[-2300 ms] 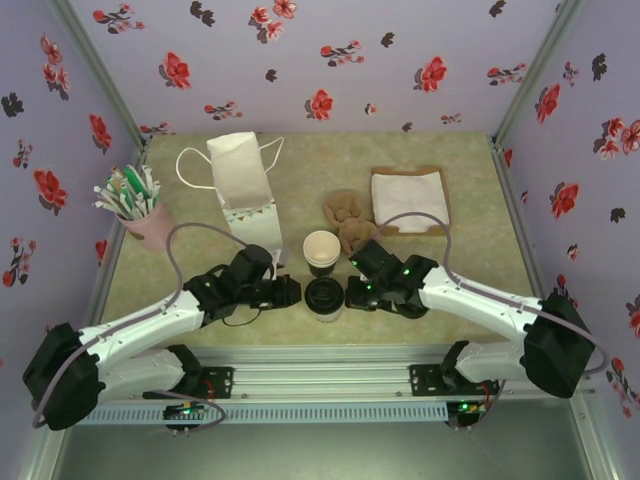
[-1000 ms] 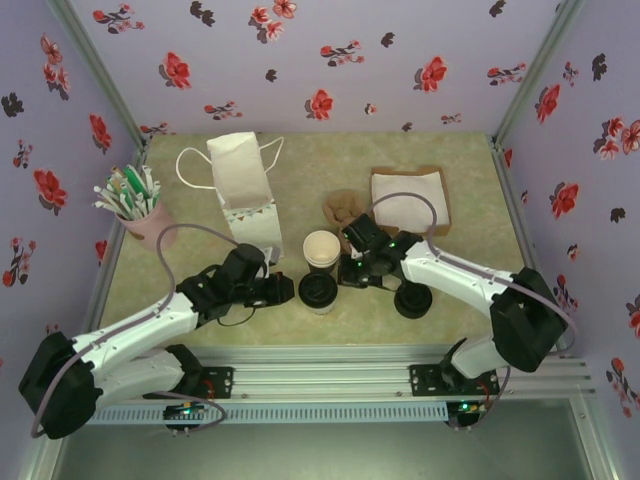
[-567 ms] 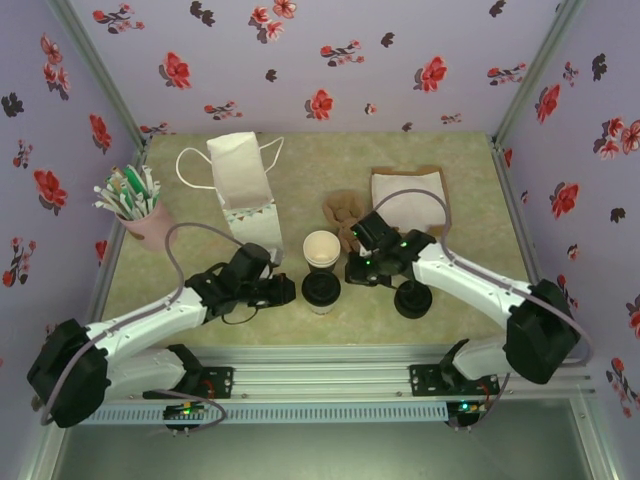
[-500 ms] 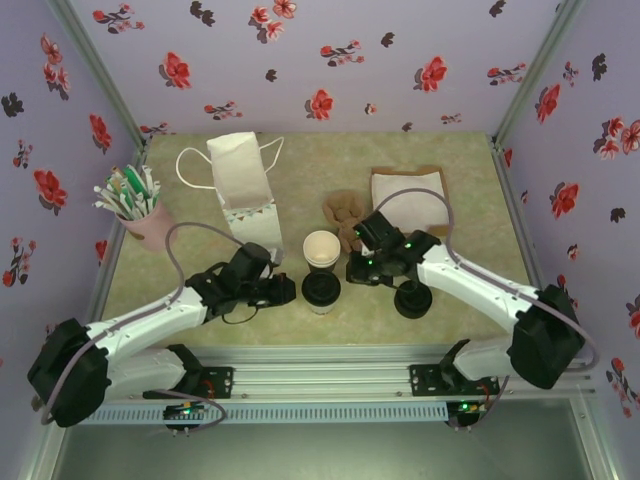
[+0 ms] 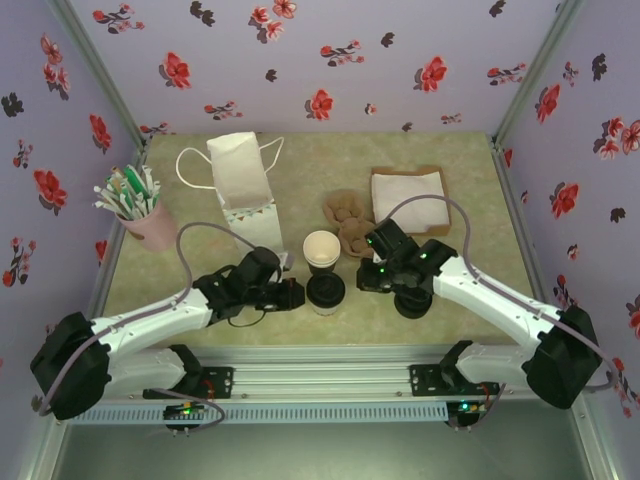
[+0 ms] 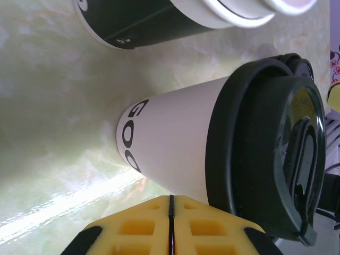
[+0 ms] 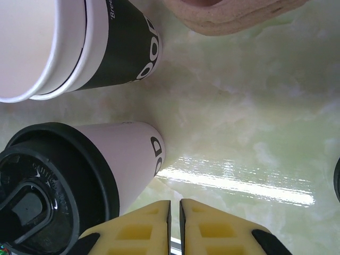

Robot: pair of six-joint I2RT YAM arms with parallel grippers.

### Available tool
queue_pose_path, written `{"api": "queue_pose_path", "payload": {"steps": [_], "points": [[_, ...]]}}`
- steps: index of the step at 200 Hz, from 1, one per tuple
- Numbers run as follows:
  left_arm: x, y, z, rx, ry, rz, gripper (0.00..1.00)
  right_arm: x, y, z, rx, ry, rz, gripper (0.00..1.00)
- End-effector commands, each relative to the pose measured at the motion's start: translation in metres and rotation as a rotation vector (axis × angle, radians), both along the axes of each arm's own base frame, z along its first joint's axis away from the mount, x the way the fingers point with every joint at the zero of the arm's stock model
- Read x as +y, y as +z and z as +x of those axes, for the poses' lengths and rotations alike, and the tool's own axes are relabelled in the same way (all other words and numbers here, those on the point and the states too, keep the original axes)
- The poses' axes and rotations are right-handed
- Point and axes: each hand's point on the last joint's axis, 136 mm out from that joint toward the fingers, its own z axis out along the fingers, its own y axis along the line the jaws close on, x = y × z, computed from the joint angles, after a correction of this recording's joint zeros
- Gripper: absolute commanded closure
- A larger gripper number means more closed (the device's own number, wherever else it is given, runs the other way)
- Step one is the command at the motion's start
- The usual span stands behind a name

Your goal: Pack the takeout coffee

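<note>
While overhead catches takeout coffee (image 5: 325, 291) lid-on, wrist cams expose its white lettered wall | left tool (image 6: 171, 204) closed, empty | right tool (image 7: 174, 212) slightly open, empty

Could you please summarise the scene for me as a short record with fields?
Takeout coffee: upright, lid on, not yet packed
Left hand: shut, empty, beside the coffee
Right hand: slightly open, empty, on the coffee's other side
Unlidded cup: upright, just behind the coffee
Paper bag: standing, back left
</note>
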Motion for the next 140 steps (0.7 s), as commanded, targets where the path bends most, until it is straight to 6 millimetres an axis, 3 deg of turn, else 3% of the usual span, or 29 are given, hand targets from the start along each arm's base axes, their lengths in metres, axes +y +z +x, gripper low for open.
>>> {"api": "queue_pose_path", "payload": {"steps": [1, 48, 98, 140], "points": [[-0.014, 0.013, 0.002, -0.019, 0.007, -0.045, 0.92, -0.011, -0.001, -0.002, -0.004, -0.03, -0.023, 0.85], [-0.028, 0.01, -0.011, -0.004, -0.02, -0.049, 0.93, -0.014, 0.0, -0.003, -0.01, -0.036, -0.02, 0.85], [-0.008, 0.01, -0.017, -0.011, 0.005, -0.003, 0.93, -0.014, 0.003, -0.005, -0.012, -0.04, -0.002, 0.85], [0.006, 0.032, -0.01, -0.052, 0.017, 0.003, 0.91, -0.001, 0.006, -0.009, -0.003, -0.029, 0.092, 0.92]]}}
